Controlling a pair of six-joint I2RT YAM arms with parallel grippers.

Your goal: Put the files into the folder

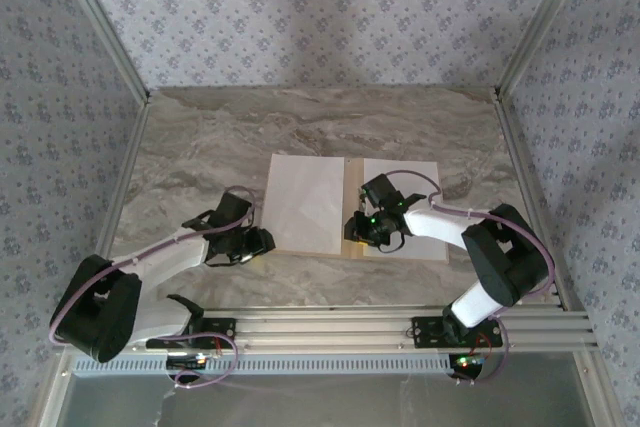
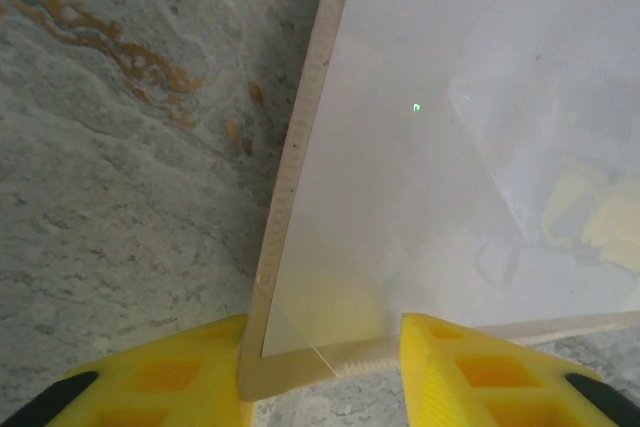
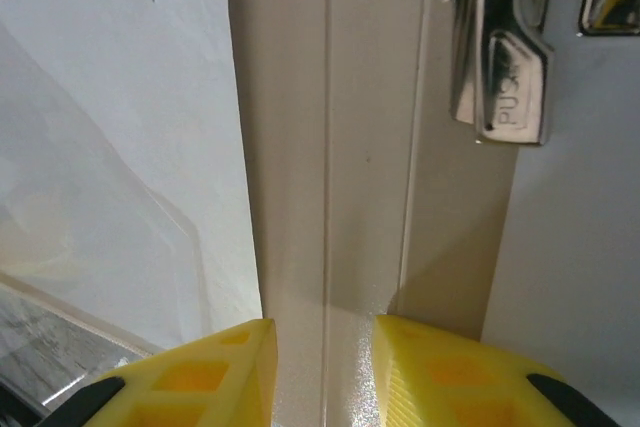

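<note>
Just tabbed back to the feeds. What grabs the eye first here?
The tan folder lies open in the middle of the marble table, a white sheet on its left half and another on its right. The right end effector hangs over the spine near the metal clip, and the left end effector straddles the folder's near-left corner.

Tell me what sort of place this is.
Probably a staged robot test booth: floral-papered walls in metal framing enclose a marble-look table, and the left arm and right arm are bolted to an aluminium rail.
</note>
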